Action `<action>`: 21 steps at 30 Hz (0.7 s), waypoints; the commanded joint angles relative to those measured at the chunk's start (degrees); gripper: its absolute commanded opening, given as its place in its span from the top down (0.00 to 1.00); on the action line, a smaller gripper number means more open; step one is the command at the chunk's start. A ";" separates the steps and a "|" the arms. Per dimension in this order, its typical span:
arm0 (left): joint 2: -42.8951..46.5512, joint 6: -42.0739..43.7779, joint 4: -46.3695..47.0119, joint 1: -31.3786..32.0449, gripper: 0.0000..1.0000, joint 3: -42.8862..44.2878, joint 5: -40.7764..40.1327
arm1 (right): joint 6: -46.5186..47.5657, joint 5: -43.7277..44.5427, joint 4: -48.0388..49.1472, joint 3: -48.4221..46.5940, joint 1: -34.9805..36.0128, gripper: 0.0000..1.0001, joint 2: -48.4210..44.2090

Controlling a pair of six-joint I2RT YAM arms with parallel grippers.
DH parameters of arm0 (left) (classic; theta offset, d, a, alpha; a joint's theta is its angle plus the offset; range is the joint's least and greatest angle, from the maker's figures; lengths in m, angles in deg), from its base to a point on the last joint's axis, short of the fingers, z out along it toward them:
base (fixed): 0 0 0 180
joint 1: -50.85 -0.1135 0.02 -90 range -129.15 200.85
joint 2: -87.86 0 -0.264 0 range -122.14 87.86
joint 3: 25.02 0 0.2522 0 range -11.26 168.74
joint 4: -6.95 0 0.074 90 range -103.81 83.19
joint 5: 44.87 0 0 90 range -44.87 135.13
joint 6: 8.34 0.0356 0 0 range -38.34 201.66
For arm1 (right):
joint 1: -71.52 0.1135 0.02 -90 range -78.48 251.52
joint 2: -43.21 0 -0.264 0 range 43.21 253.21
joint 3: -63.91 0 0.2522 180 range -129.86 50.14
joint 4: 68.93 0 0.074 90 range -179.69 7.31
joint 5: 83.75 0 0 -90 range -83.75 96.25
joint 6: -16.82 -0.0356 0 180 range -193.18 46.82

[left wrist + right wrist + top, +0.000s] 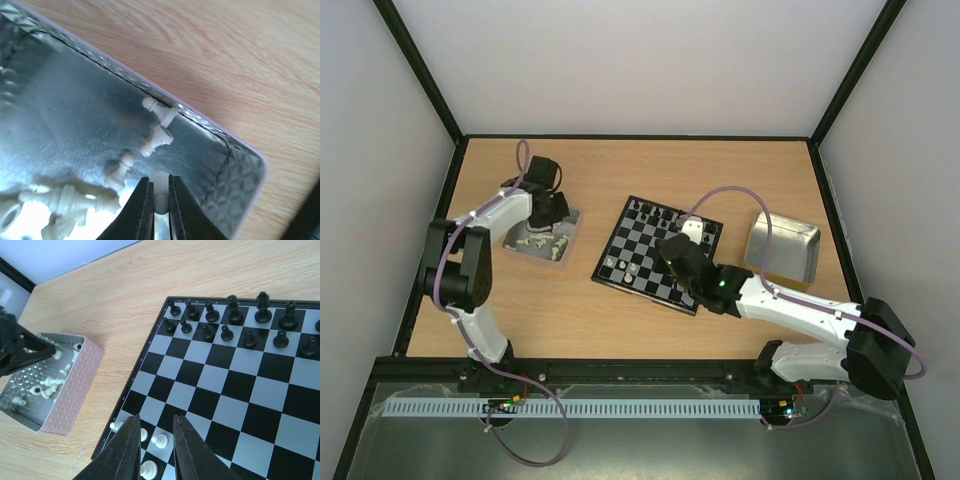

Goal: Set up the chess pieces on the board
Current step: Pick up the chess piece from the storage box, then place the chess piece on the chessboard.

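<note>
- Board (pixel 640 245): square, black and pale checks, thin black border, lying flat.
- Black pieces (pixel 235 310): upright, two rows at its far edge.
- Cream pawns (pixel 159 441): few, upright at near edge.
- Cream pieces (pixel 65 200): toppled loose in metal tray (pixel 60 100).
- Single cream piece (pixel 160 200): pinched in left gripper (pixel 160 179).

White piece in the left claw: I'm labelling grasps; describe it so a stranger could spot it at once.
Find the metal tray left of the chessboard, holding loose white pieces. Near its corner the left claw is shut on one white piece. Neighbours lie free on the tray floor; this one alone is pinched between black fingers.
</note>
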 commanded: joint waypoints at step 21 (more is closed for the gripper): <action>11.76 0.66 -8.83 30.13 0.91 0.47 -1.49 | -5.81 19.19 -11.60 0.08 -10.82 0.79 -12.21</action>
